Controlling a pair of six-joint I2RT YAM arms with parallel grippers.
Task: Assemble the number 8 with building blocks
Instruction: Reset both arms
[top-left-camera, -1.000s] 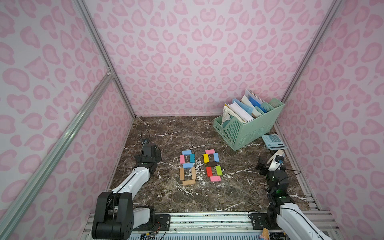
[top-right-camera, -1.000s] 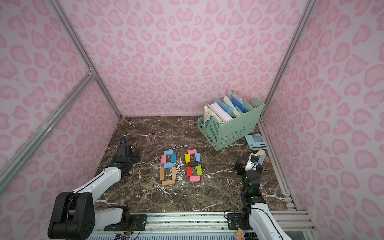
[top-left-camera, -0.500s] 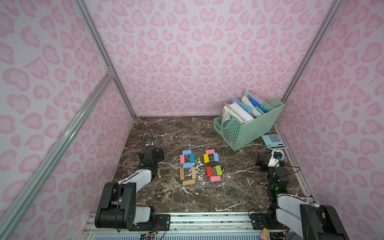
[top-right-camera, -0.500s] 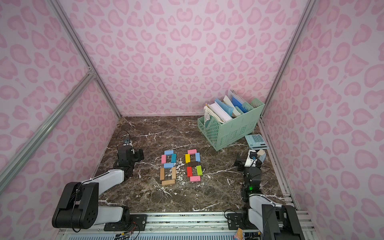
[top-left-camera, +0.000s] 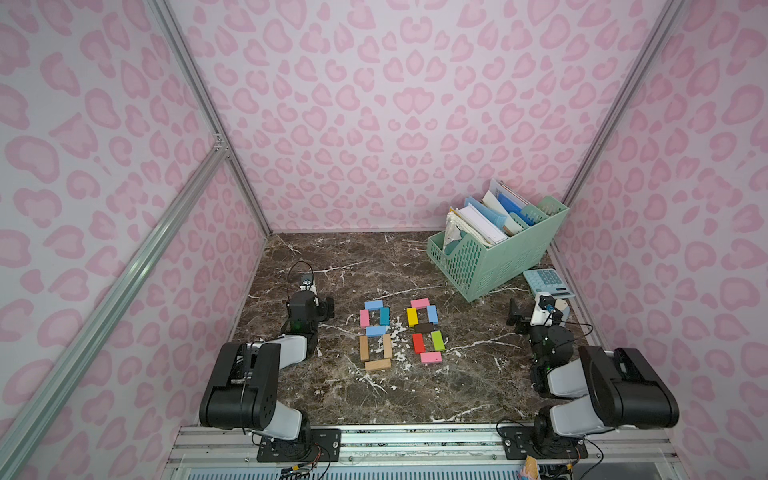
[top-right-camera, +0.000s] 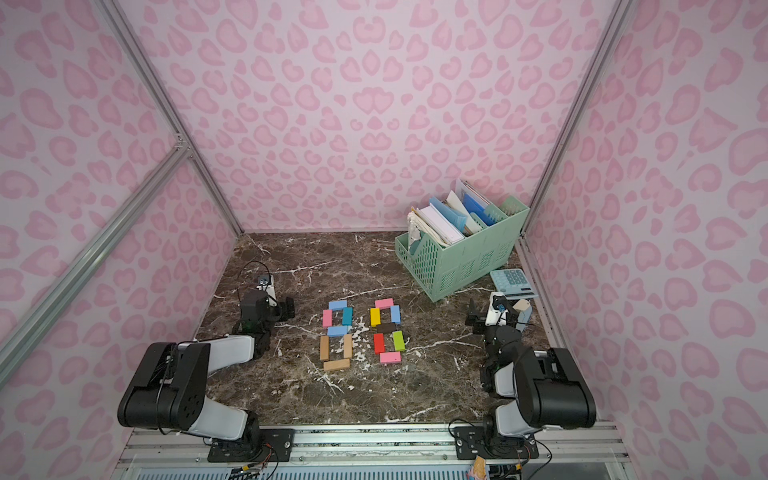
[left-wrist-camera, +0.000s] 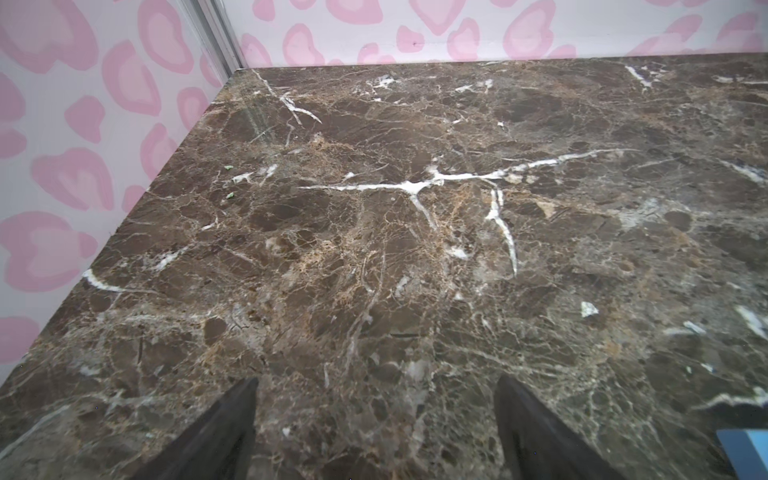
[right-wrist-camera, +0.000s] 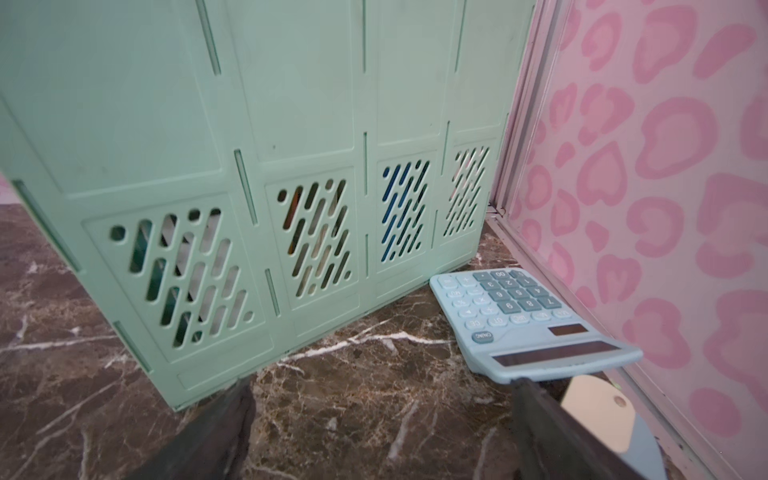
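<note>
Standing here looking in: the building blocks (top-left-camera: 437, 340) are all lying flat on the brown marble bench (top-left-camera: 374, 399). They're laid out as two figures side by side, out in front of the mint-green file basket (top-left-camera: 494, 266), off its perforated short end.

The one closer to the basket is the pink-capped number 8 (top-left-camera: 424, 328). It has pink bricks at top and bottom, yellow and light blue for the upper loop, a dark brown middle bar, and red and green below. Just past it, further from the basket, sits the wood-bottomed number 8 (top-right-camera: 337, 330). That one has light blue for the top and middle, pink and teal sides, and three tan wood bricks for the lower loop. Both loops look closed on each, bricks touching or nearly so.

The right end effector (right-wrist-camera: 382, 384) is down low, pointing straight at the basket's long slotted side, fingers spread wide with nothing between them. A blue-grey calculator (right-wrist-camera: 519, 316) lies just beside the foot of that side, its near edge right at one fingertip. The left end effector (left-wrist-camera: 376, 379) is well apart from the basket, on the far side of both eights. Its fingers are wide apart too, over bare bench, holding nothing.
</note>
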